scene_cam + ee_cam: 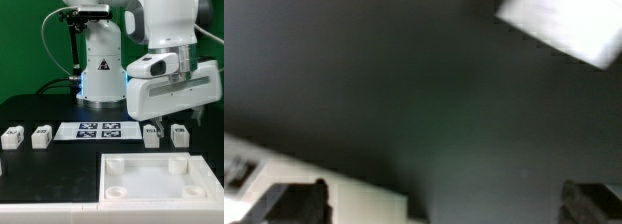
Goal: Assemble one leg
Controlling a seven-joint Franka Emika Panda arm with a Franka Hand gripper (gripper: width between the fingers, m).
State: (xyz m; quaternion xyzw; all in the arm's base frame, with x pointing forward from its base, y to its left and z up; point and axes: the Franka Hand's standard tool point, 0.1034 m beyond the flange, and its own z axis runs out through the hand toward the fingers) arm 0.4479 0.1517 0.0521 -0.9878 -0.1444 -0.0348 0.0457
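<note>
Two dark fingertips (301, 203) over blurred black surface (420, 100) — white shapes at edges.

A black table (40, 110) lay beneath the hand, carrying the marker board (99, 130), which sat flat toward the exterior view's left of the hand. Nearer the camera than the hand, a large flat white square piece (152, 181) with round corner sockets rested on the dark surface.
</note>
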